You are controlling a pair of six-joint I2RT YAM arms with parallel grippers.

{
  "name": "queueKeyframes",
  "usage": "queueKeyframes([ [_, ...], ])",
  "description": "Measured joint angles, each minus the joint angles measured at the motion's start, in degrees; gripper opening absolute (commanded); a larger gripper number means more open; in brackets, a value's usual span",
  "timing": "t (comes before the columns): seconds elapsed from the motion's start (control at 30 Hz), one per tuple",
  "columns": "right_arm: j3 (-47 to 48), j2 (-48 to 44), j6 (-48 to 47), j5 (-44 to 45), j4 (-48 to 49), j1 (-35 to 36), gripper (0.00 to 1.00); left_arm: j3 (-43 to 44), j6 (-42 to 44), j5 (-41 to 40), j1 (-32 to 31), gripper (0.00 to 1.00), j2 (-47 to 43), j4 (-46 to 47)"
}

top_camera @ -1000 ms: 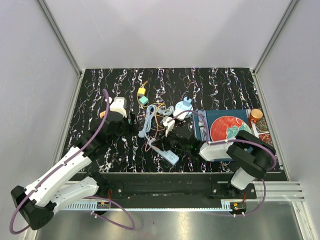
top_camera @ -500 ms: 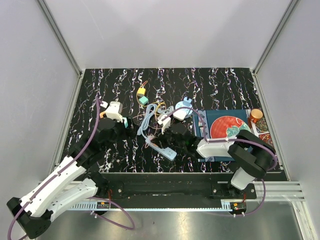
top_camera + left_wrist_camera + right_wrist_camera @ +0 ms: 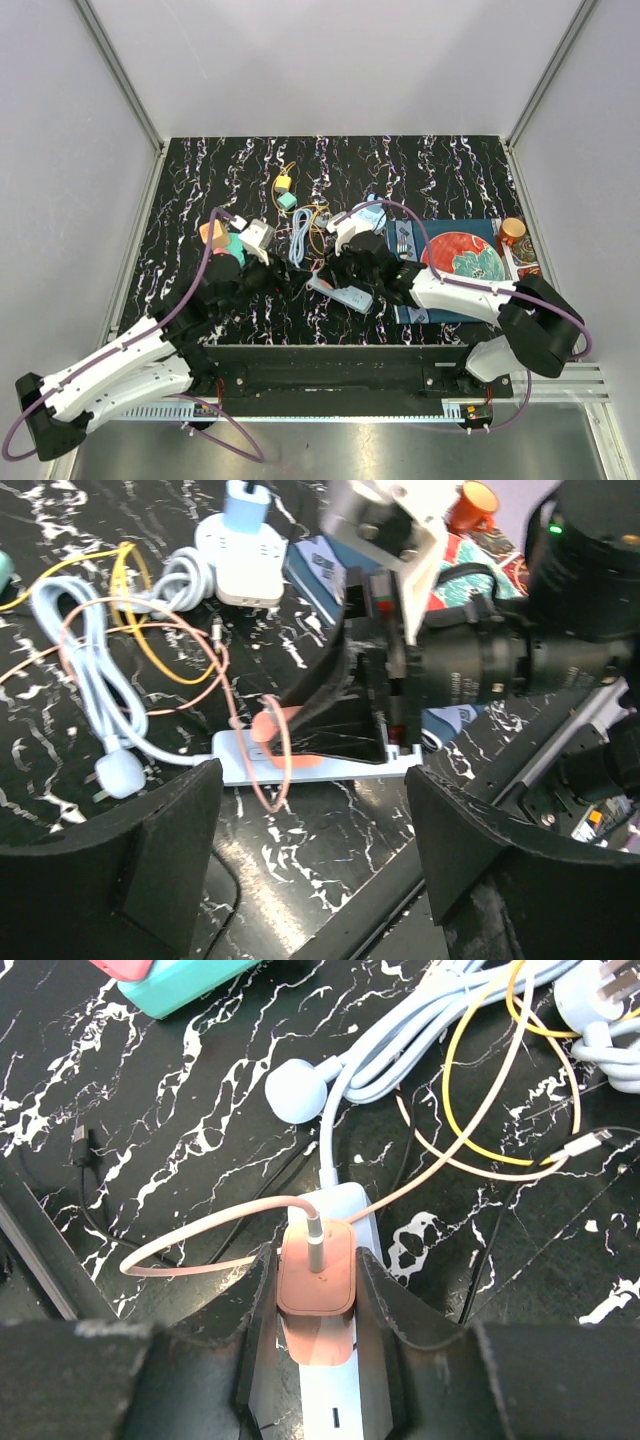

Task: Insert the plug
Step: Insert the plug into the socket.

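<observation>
**Pink and pinched: pressing the plug (image 3: 315, 1285) onto the power strip (image 3: 345, 1208)**

Holding the left claw (image 3: 312, 785) released and empty, just left of the power strip. Clenching the right claw (image 3: 314, 1255) on the plug, over the power strip's cabled end; cannot tell whether seated. Keeping the power strip's long axis in line with that claw, likely pressing straight down next.

The left arm (image 3: 120, 365) and the right arm (image 3: 455, 293) are both white with round black joints, and they stand on a black rail (image 3: 330, 378). A thin purple cable (image 3: 207, 250) runs up each arm from the rail. The fingers (image 3: 110, 860) are fat, black and blocky, at the end far from the rail.
</observation>
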Motion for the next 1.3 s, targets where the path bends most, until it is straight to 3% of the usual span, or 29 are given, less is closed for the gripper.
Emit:
queueKeyframes([
  [0.2,-1.7,0.2,0.9,-0.1,0.8,-1.4,0.0,-0.3,-0.5,-1.2,-4.9,0.74,5.6,4.5],
  [0.57,-16.7,-2.6,4.8,-0.4,21.0,-3.0,0.01,-2.5,-3.0,-6.0,-7.0,0.73,9.1,7.1],
  [0.97,-11.3,-6.9,7.2,3.5,6.0,-3.1,0.03,-2.5,-2.6,-6.0,-10.5,0.67,11.7,11.1],
  [1.1,-11.5,-5.4,7.2,3.4,6.5,-3.1,0.03,-2.5,-2.6,-6.2,-12.2,0.67,13.7,12.1],
  [1.3,-17.2,-4.6,6.3,1.7,18.2,-3.3,0.04,-2.5,-3.5,-8.5,-13.0,0.67,14.3,12.0],
])
